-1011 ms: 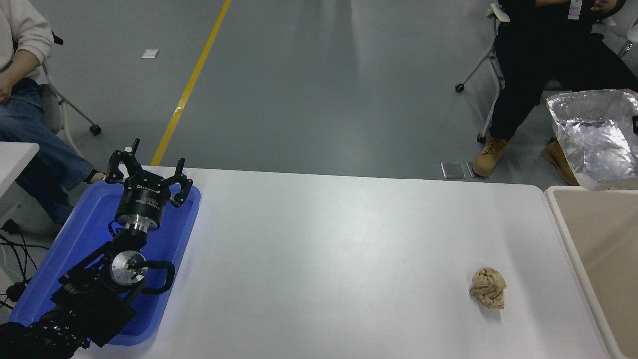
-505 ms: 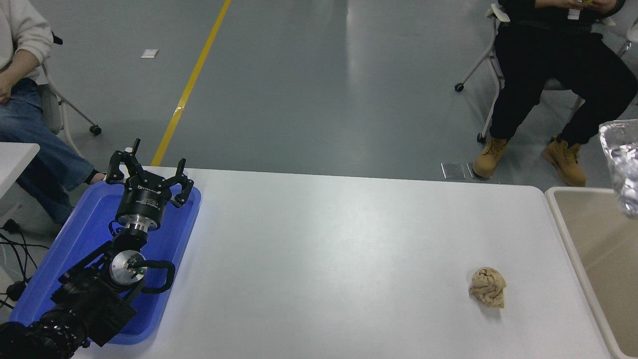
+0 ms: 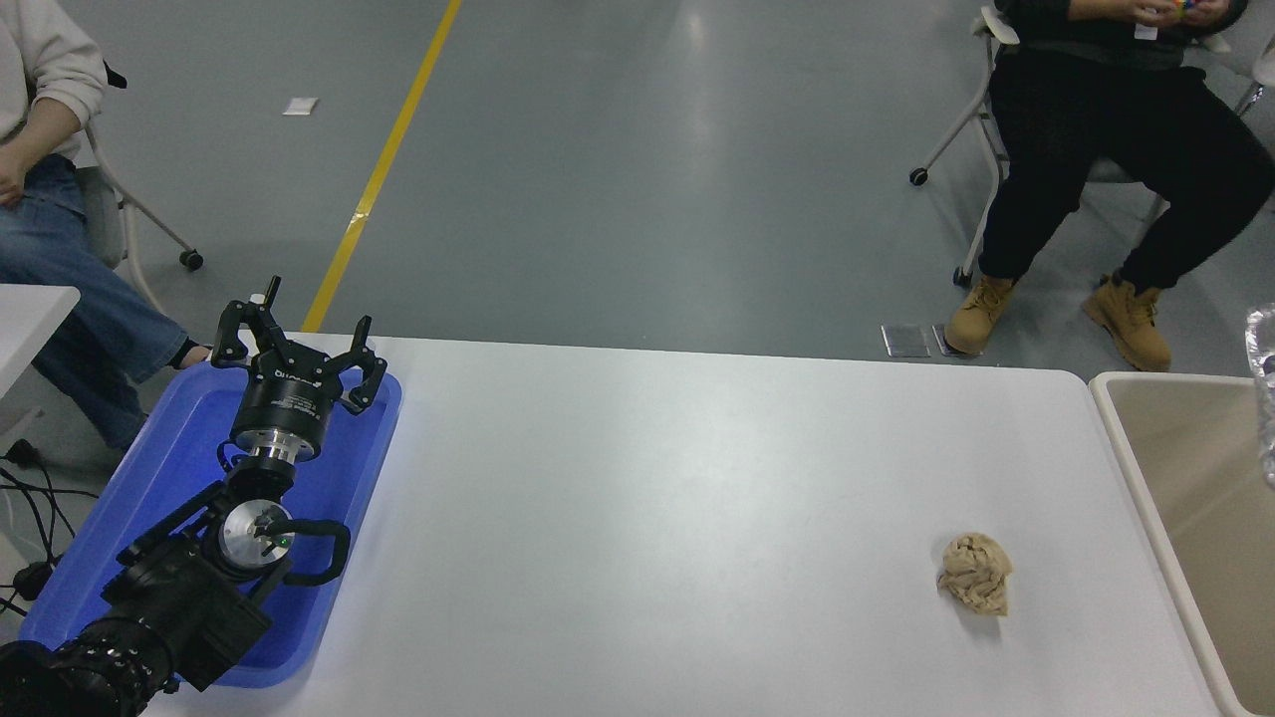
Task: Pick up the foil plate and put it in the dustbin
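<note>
White table (image 3: 647, 478) fills the view; a sliver of the foil plate (image 3: 1266, 388) shows at the right edge, above the dustbin (image 3: 1175, 468); a paper ball (image 3: 976, 575) lies near the bin; the left gripper (image 3: 299, 351), fingers spread, is parked over a blue tray (image 3: 179, 458) at the left edge.

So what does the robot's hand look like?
The left hand is black, with curved claw-like fingers fanning from a round black drum bearing small white lettering. Below sits a shiny silver ring, then a silver disc with a green dot and a looping black cable. The right one isn't visible.
</note>
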